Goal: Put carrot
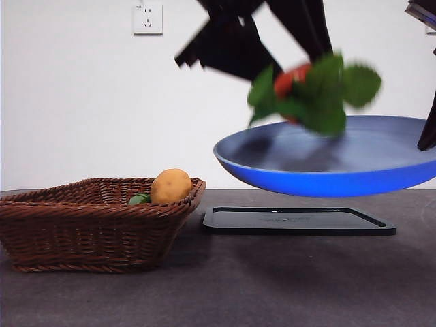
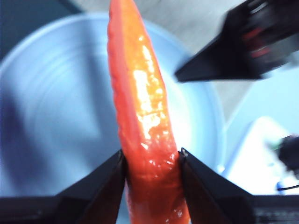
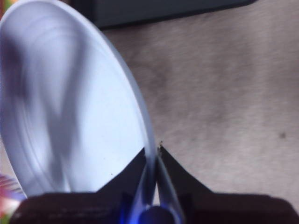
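Note:
My left gripper (image 2: 152,161) is shut on the orange-red body of the carrot (image 2: 140,112). In the front view the carrot (image 1: 291,78) hangs blurred, with its broad green leaves (image 1: 327,99) just above a blue plate (image 1: 327,167). The plate is held in the air above the table. My right gripper (image 3: 152,151) is shut on the rim of the plate (image 3: 70,107) and shows as a dark tip (image 1: 428,133) at the right edge of the front view. The left arm (image 1: 231,44) comes down from the top.
A wicker basket (image 1: 88,225) stands at the left with a yellow-orange ball (image 1: 171,186) and a small green item (image 1: 139,199) in it. A flat black tray (image 1: 293,221) lies on the table under the raised plate.

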### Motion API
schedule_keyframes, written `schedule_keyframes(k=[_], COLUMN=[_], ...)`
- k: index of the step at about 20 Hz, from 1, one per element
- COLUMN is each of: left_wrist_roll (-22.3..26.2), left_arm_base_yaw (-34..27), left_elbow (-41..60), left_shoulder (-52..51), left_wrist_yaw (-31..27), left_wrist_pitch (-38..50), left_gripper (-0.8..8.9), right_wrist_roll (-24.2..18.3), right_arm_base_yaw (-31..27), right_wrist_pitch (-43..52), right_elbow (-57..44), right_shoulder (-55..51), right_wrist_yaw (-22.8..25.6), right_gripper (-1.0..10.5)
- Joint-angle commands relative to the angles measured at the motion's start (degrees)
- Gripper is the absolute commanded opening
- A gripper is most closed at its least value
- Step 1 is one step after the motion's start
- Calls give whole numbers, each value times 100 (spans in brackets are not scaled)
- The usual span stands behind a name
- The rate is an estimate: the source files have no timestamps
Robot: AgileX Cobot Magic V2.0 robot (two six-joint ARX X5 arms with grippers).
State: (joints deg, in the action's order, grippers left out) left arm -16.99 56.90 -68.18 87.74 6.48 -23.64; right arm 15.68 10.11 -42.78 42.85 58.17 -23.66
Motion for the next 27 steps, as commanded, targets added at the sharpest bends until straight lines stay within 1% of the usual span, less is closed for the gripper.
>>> schedule_keyframes(k=[1,6,7,9,10,13,16,19,21,23,27], left_wrist_roll=[122,393,389,354,354,262,358,533,586,638,651], left_arm_base_yaw=[81,87,87,87,87,50,-118,-350,-509,-634,-671], left_elbow=[-66,-66,-66,-66,-66,-127,-385,-592,-601,-601,-601], left_shoulder=[358,518,518,518,518,420,-118,-850,-1379,-1867,-2594], left_wrist_yaw=[-39,-31,-20,-22,-20,-4,-48,-52,-66,-352,-957], left_wrist_pitch=[46,-173,-173,-168,-168,-304,-765,-1224,-1626,-2050,-2608], left_gripper=[152,154,174,291,321,324,323,323,323,322,322], right_wrist_roll=[63,142,144,144,144,175,184,103,-35,-118,-61], right_arm_base_yaw=[15,15,15,15,15,13,-50,-188,-201,-282,-374], right_wrist_pitch=[68,24,24,15,15,-63,-212,-229,-181,-66,428], right_elbow=[70,70,70,70,70,72,85,380,859,1504,2850], right_shoulder=[46,46,46,46,46,63,297,984,1596,2293,3764], right_wrist_yaw=[-50,-52,-50,-48,-50,-46,-39,-57,-46,-42,-24], right_gripper=[5,5,5,5,5,5,5,5,5,5,5])
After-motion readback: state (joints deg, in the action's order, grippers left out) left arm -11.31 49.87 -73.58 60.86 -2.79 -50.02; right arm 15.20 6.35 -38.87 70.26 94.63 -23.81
